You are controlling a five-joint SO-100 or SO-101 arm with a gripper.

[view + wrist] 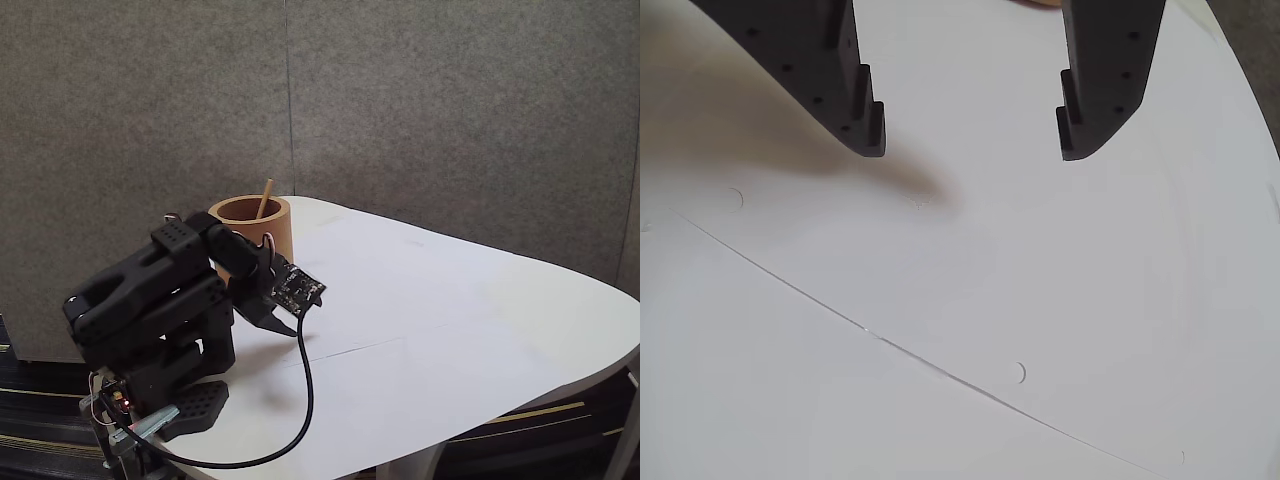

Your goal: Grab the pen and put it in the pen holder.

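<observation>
**Tan pen standing in the brown cup, gripper hanging open over bare table**

Wood-coloured and thin, the pen (265,198) is standing inside the pen holder (252,232), leaning against the cup's far inner wall with its top end sticking up above the thick rim. The brown cardboard-coloured cup is sitting upright near the back left edge of the white table (450,330) in the fixed view, just behind the folded black arm (150,300).

The arm is crouching low over its base at the table's near left corner. Its gripper (285,325) is pointing down toward the tabletop, just beside the cup and in front of it. A small circuit board (297,288) is riding on the wrist, and a black cable (300,400) is running from it down across the table and curving back to the base.

In the wrist view the gripper (972,148) is showing both dark fingers (840,90) coming in from the top edge, spread well apart. Nothing is sitting between them; only the white surface is showing in the gap. A thin seam (890,345) is crossing the table diagonally below the fingertips, and a soft shadow is lying under the left finger.
</observation>
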